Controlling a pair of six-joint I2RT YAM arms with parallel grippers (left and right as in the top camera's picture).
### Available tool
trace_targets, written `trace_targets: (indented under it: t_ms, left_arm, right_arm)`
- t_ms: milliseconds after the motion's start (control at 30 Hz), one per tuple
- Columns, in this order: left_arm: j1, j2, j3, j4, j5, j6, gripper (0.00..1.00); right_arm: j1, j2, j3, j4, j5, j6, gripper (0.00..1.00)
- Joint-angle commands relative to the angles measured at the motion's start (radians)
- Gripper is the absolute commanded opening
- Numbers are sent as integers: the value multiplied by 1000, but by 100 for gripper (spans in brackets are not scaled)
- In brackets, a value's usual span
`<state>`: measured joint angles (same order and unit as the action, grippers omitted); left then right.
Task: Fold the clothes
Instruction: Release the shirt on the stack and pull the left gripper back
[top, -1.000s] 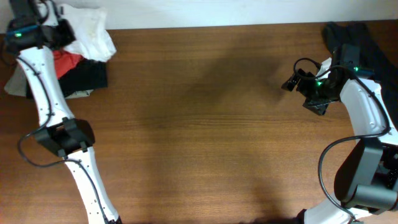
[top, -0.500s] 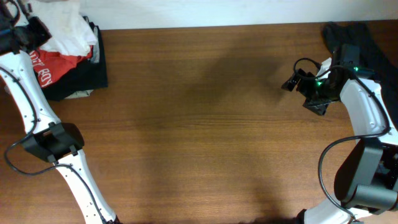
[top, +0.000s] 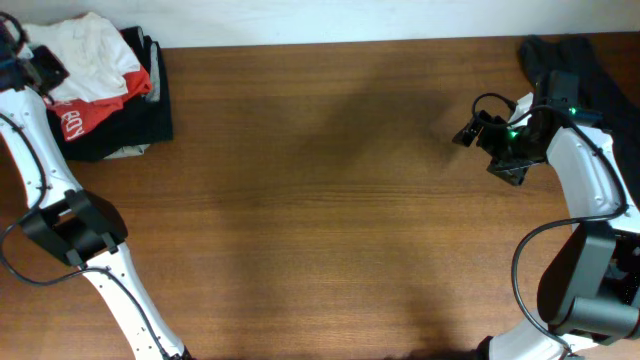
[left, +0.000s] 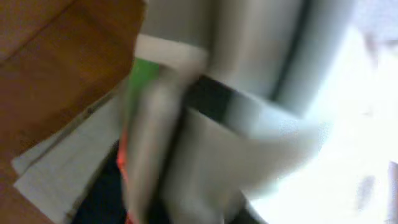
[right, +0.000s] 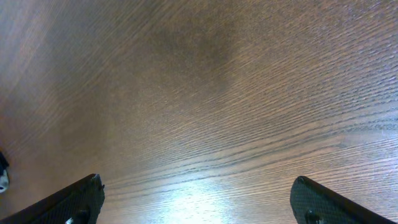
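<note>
Nearest, the right hand (top: 468, 131) hangs over bare desk (top: 320, 210), far to the right of the red shirt (top: 76, 118). Its fingers are spread wide with nothing between them. Farther back, the white T-shirt (top: 92, 52) lies bunched on top of the red shirt, which rests on a dark folded garment (top: 138, 125). The T-shirt is crumpled, so no long axis can be read. The left hand (top: 38, 70) sits just left of the T-shirt, at its edge, and is much the nearer hand. I judge the pick falls to it, reaching rightward. Whether it is released or grasping cloth I cannot tell.

The overhead view gives this layout. The left wrist view is smeared, showing pale cloth, a green patch and some red. The right wrist view shows wood grain alone.
</note>
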<state>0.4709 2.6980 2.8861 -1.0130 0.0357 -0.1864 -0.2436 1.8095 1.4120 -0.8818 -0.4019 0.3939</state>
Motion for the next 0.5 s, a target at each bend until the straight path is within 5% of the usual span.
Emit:
trace_targets:
  t_ms: [0,67,400,433,467]
  left_arm:
    - [24,-47,-78,11,-59,0,38]
    - [30,-47,-88,11,-59,-1,50]
    - [23,-174,-84,15,-59,-72,55]
    - [21,-196,-84,35,-58,-72,47]
    - [20,-203,-84,60,-58,-72,25]
  right_arm:
    - [-3,-4,18,0,6,7,99]
    - [-3,-4,18,0,6,7,99]
    - [-3,-4,18,0,6,7,99]
    - [-3,-4,18,0,6,7,99]
    - [-3,-4,18,0,6,7,99]
